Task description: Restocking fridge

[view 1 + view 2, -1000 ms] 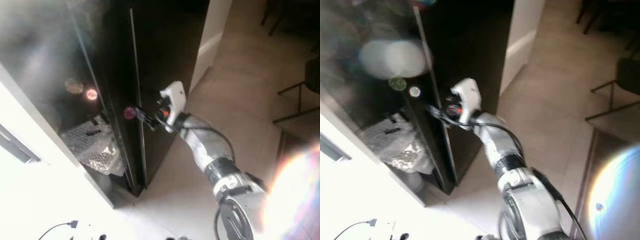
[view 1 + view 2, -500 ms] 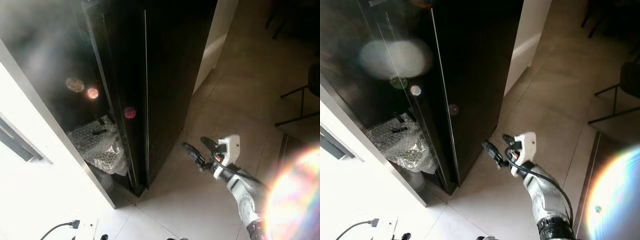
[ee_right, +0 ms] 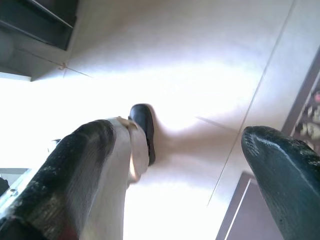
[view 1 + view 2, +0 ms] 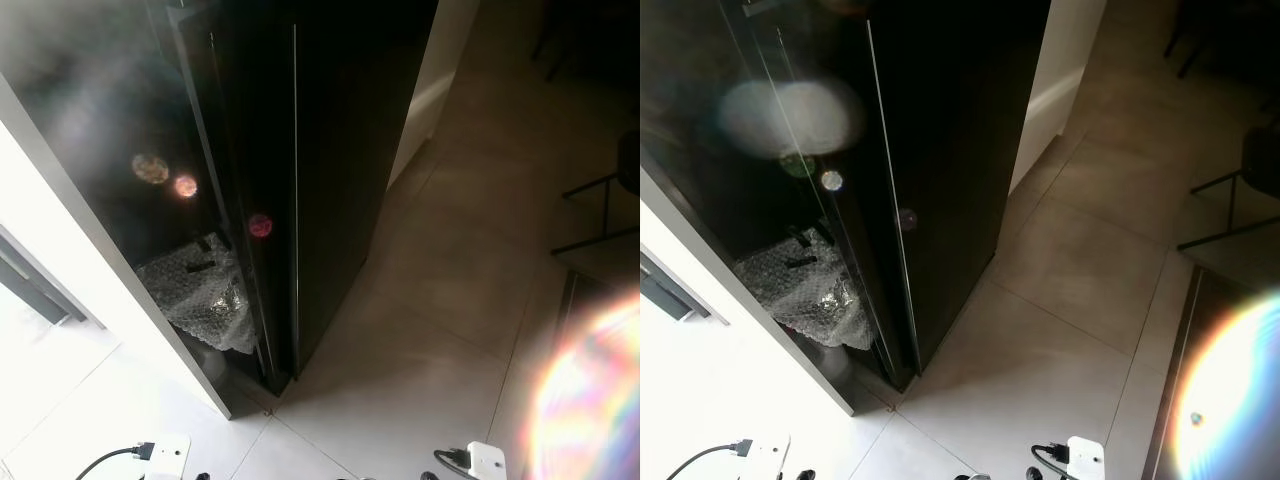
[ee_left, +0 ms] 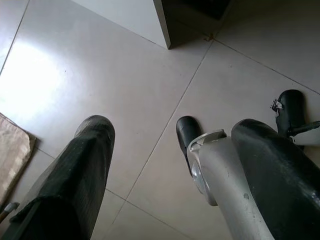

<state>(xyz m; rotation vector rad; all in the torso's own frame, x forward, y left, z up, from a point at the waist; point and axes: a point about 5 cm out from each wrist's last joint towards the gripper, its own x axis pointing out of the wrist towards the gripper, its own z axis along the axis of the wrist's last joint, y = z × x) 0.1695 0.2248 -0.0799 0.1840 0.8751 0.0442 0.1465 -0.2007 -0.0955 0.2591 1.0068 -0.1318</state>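
You are holding the right gripper (image 3: 175, 165) spread wide and empty, hanging well above the floor (image 4: 430, 300), well apart from the dark fridge (image 4: 330, 150), probably resting between moves.

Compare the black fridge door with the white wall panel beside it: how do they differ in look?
The fridge door is black and glossy, with a thin pale vertical line along its edge; the white wall panel is plain, matt and brightly lit. Small spots of lens flare show over the fridge door; the wall panel shows none. Between them lies a dark gap holding a crumpled wrapped bundle. Both stand upright and reach down to the tiled floor.
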